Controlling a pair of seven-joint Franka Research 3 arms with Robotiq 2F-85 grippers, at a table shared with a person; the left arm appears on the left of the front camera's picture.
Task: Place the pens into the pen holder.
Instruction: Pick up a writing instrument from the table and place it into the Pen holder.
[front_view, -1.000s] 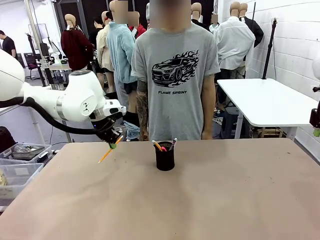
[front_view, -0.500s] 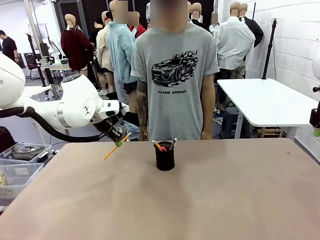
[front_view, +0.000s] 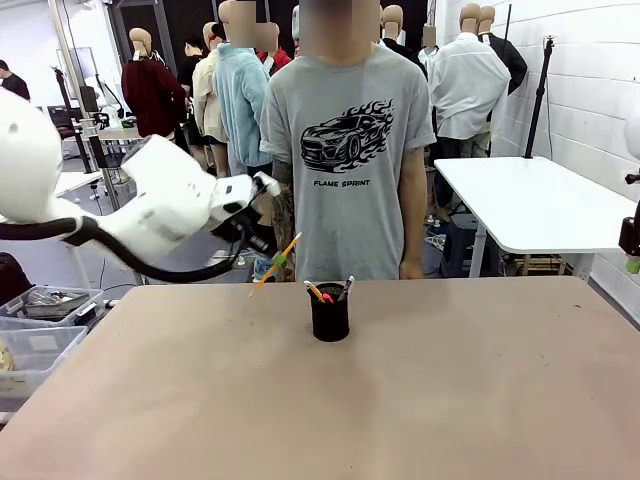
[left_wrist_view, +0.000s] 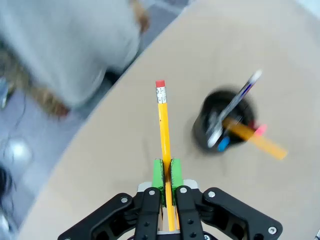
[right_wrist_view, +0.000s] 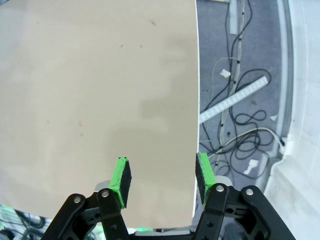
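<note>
My left gripper (front_view: 278, 262) hangs above the table's far edge, left of the pen holder (front_view: 330, 311), shut on the yellow-orange pencil (front_view: 276, 262), which slants up to the right. In the left wrist view the pencil (left_wrist_view: 163, 125) sticks out straight from between the green pads (left_wrist_view: 158, 174), red eraser end forward. The black mesh pen holder (left_wrist_view: 223, 126) lies to its right and holds a white-silver ballpoint (left_wrist_view: 235, 106) and an orange pen (left_wrist_view: 255, 139). My right gripper (right_wrist_view: 161, 179) stands open over the table's edge with nothing between its fingers.
A person in a grey T-shirt (front_view: 348, 150) stands at the far side of the table, right behind the holder. Clear plastic bins (front_view: 40, 330) sit off the table's left. Cables lie on the floor (right_wrist_view: 240, 115) beyond the table edge.
My left arm has swung right and upward with the pencil, from low over the table's left part to just left of the pen holder. The pencil now tilts more steeply.
</note>
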